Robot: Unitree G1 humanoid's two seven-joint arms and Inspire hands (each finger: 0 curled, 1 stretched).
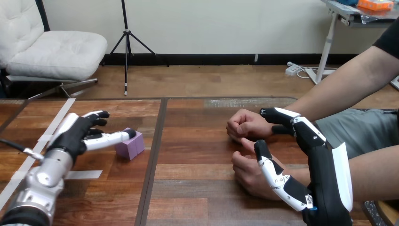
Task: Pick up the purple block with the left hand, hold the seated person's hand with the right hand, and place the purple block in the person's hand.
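Note:
The purple block lies on the wooden table left of centre. My left hand is open just left of it, with one straight finger reaching onto the block's top near edge. The person's two hands rest on the table right of centre: a closed fist farther away and a second hand nearer. My right hand is open beside them. Its fingers lie over the far hand's wrist and its thumb lies across the near hand. I cannot tell whether it grips either one.
White tape strips run along the table's left part, under my left arm. A dark seam divides the tabletop just right of the block. The person's forearms come in from the right edge.

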